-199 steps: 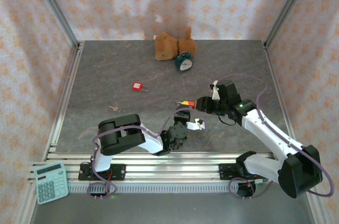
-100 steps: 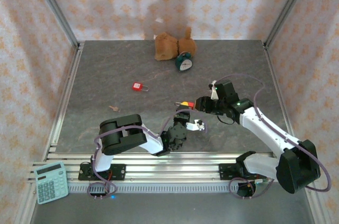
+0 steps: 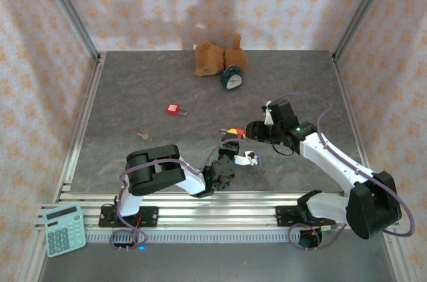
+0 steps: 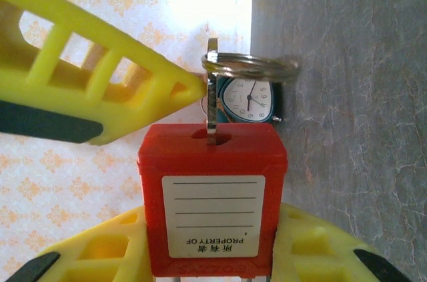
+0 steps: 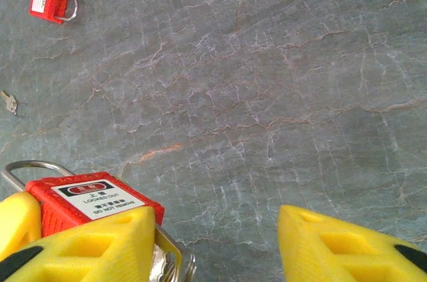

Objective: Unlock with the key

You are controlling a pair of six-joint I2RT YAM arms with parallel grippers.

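Over the grey marbled desk (image 3: 133, 95), the left hand (image 4: 212, 259) is clenching a red padlock (image 4: 212, 182) with the key (image 4: 211, 112) sitting in its keyhole; the right hand (image 5: 213, 219) is hanging released, one finger (image 4: 100, 95) against the key ring (image 4: 250, 67).
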